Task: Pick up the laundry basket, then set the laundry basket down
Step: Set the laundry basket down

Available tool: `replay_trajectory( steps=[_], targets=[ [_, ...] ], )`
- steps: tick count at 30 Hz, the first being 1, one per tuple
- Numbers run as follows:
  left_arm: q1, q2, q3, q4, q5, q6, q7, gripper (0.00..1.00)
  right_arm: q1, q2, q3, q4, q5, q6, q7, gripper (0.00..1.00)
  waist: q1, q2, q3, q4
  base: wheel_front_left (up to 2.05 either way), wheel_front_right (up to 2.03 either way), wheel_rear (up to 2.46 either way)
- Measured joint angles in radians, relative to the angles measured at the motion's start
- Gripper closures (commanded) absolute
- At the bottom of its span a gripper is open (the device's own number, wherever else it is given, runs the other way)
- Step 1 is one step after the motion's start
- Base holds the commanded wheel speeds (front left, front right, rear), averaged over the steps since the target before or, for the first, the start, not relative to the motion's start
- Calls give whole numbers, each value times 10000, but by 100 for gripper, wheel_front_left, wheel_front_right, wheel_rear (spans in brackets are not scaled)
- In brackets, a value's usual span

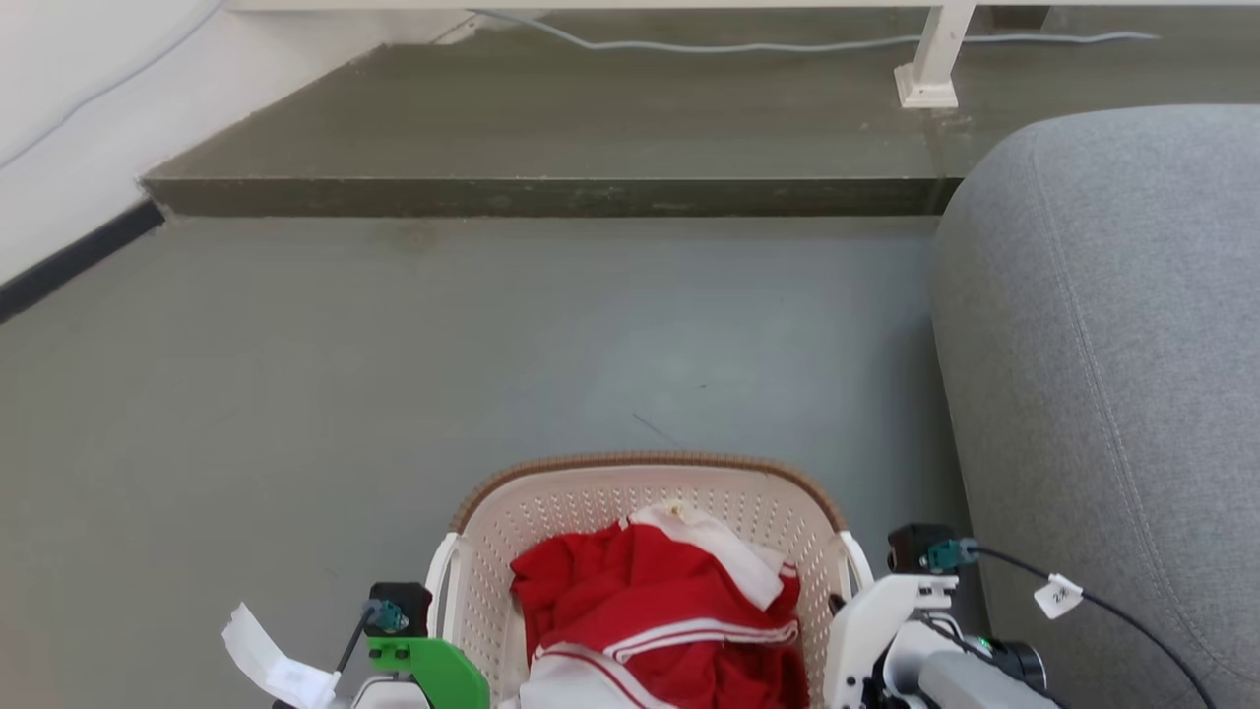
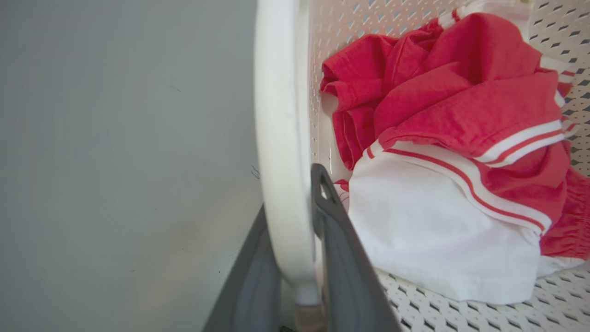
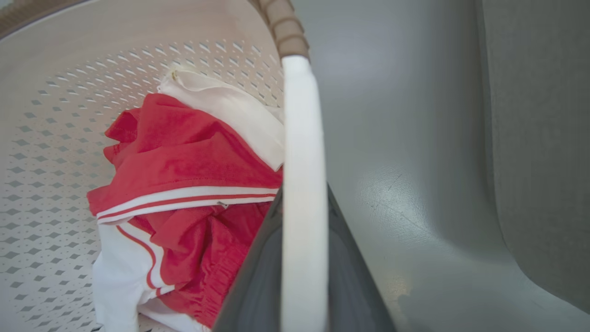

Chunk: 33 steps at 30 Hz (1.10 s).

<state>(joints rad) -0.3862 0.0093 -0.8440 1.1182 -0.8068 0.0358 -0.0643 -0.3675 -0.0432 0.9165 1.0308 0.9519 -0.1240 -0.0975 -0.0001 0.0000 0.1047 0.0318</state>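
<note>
The laundry basket [image 1: 642, 461] sat directly in front of the robot, over the grey floor [image 1: 394, 345] and just beside the grey sofa [image 1: 1102, 345] on the robot's right. The views did not show whether its base rested on the floor or hung clear of it.

Left claw [image 2: 291, 193]: closed on the basket's left handle [image 2: 276, 138]. The white bar ran between the two dark fingers [image 2: 343, 258], one on the inner side and one on the outer side.

Right claw [image 3: 304, 198]: closed on the right handle [image 3: 302, 138] in the same manner, with a finger pressed to each side of the bar.

A crumpled red and white garment [image 1: 650, 601] lay inside, against the perforated bottom and wall. Beyond the basket, a raised step [image 1: 551, 197] crossed the floor.
</note>
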Motion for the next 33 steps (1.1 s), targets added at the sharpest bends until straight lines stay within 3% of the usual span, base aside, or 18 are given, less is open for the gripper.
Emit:
replay_trajectory(
  steps=[13,33],
  targets=[
    [-1217,33,138,-59,-174,178,-196,100,-1477,-73,79,4,-4,-13,-90,100,0,0,970,-59,0,0,0],
    [-3619,33,454,-81,-167,364,-606,100,-4054,-140,-107,357,-127,-15,-619,100,1,0,3618,-159,0,0,0]
  ],
)
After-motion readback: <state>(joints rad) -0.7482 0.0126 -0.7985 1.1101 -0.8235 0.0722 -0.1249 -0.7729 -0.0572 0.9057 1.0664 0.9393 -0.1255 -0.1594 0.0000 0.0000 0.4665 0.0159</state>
